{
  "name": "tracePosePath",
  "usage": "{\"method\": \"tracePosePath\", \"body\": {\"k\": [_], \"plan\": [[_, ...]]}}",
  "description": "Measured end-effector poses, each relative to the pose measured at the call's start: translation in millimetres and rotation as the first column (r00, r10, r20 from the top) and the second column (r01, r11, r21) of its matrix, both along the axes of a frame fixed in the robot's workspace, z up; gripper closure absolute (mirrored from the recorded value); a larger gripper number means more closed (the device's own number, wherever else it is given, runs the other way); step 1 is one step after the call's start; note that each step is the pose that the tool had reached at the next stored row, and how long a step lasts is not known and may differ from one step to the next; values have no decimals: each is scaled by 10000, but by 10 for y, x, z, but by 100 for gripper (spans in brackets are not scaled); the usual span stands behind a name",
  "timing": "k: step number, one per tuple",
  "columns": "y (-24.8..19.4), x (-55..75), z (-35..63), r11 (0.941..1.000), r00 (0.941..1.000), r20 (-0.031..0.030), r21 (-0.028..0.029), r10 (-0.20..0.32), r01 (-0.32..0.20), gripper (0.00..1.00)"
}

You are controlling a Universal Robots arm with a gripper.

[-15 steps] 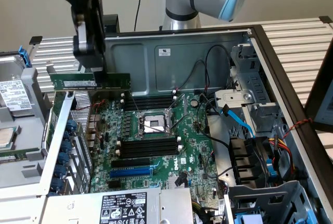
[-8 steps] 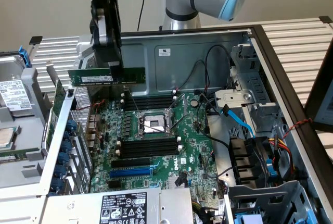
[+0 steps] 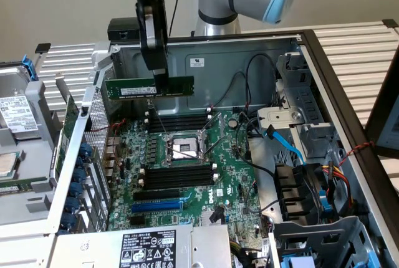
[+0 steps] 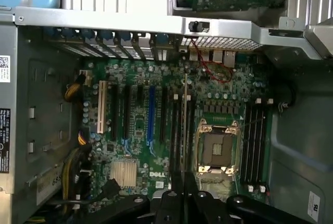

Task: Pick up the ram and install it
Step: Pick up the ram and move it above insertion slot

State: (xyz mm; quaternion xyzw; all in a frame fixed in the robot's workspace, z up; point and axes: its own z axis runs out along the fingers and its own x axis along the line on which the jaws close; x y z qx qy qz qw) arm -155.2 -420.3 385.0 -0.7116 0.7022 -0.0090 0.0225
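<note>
Open computer case [image 3: 249, 50], lying on its side, motherboard [image 3: 193, 168] facing up.

- Claw [image 3: 160, 81] hangs over the upper part of the board, pinched shut on the ram [image 3: 131, 87] near its middle.
- Ram held level and on edge, in the air, clear of the board, above the empty black memory slots [image 3: 177, 120] by the CPU socket [image 3: 181, 149].
- Second bank of black slots on the other side of the socket; blue expansion slot [image 3: 157, 205] next to the first bank.
- Wrist view: ram [image 4: 184, 114] seen edge-on as a thin line running out from the claw [image 4: 183, 195], beside the socket [image 4: 216, 148]. It seems to run along the slots there, though exact alignment is hard to judge.
</note>
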Motion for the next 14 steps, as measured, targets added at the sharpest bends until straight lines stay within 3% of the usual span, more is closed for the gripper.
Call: {"method": "tracePosePath", "body": {"k": [9,14], "plan": [[163,60,-110,9999,9999,68,-1,139,-139,87],[190,62,-152,9988,9988,74,-1,486,-486,87]]}}
